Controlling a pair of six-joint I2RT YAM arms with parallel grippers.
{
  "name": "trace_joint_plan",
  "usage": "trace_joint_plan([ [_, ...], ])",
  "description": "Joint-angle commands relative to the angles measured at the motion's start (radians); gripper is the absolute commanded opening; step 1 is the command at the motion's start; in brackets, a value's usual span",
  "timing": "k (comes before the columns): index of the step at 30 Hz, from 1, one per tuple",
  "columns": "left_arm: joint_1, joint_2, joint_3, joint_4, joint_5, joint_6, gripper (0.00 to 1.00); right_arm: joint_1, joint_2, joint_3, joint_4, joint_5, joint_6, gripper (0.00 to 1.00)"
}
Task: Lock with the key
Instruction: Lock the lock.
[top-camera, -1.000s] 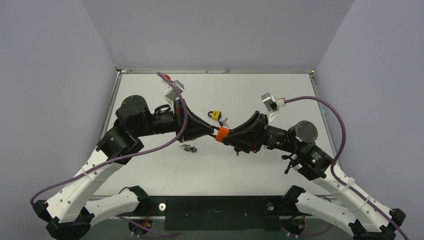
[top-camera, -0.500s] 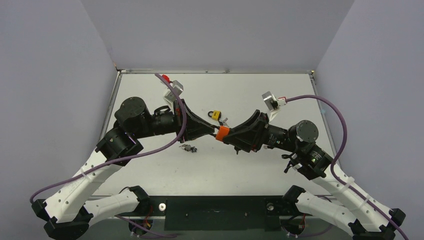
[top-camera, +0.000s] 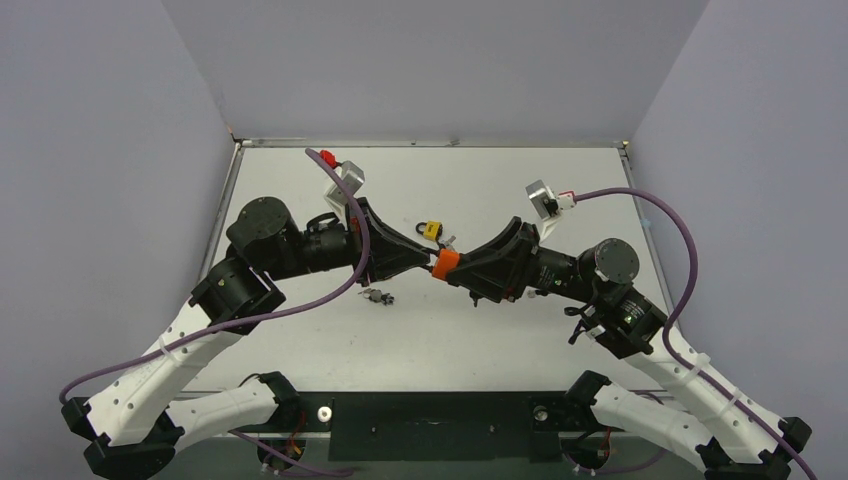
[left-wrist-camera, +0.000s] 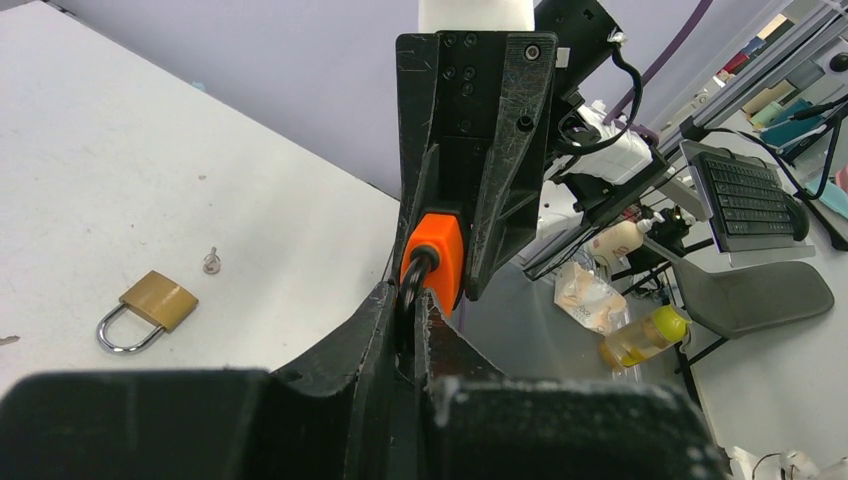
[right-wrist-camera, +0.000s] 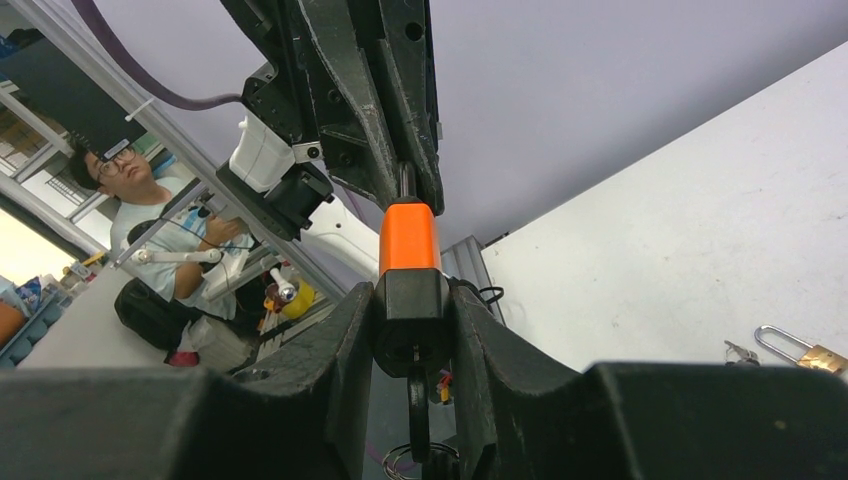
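An orange padlock (top-camera: 445, 265) with a black lower body hangs above the table's middle, held between both grippers. My left gripper (top-camera: 428, 261) is shut on its black shackle (left-wrist-camera: 416, 278); the orange body (left-wrist-camera: 433, 255) sits just beyond the left gripper (left-wrist-camera: 410, 302). My right gripper (top-camera: 458, 269) is shut on the padlock's black body (right-wrist-camera: 410, 310), with the orange part (right-wrist-camera: 407, 238) sticking out past the right gripper (right-wrist-camera: 412, 296). A black-headed key (right-wrist-camera: 418, 412) sits in the keyhole on the body's underside, with a ring hanging from it.
A brass padlock (top-camera: 430, 229) lies on the table behind the grippers and also shows in the left wrist view (left-wrist-camera: 158, 300). A small bunch of keys (top-camera: 377, 296) lies on the table under the left arm. Walls enclose the table at the back and on both sides.
Both wrists have shifted very slightly. The orange padlock stays held between the two grippers at about the same spot.
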Motion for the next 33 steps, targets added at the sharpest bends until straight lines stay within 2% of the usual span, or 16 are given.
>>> trace_joint_plan([
  [1,-0.059,0.061,0.003,-0.026,0.06,0.01,0.0,0.012,0.048,0.064,0.174,0.034,0.016,0.0],
  [33,-0.111,0.093,0.028,-0.07,0.038,0.039,0.0,0.022,0.074,0.082,0.177,0.036,0.013,0.0],
])
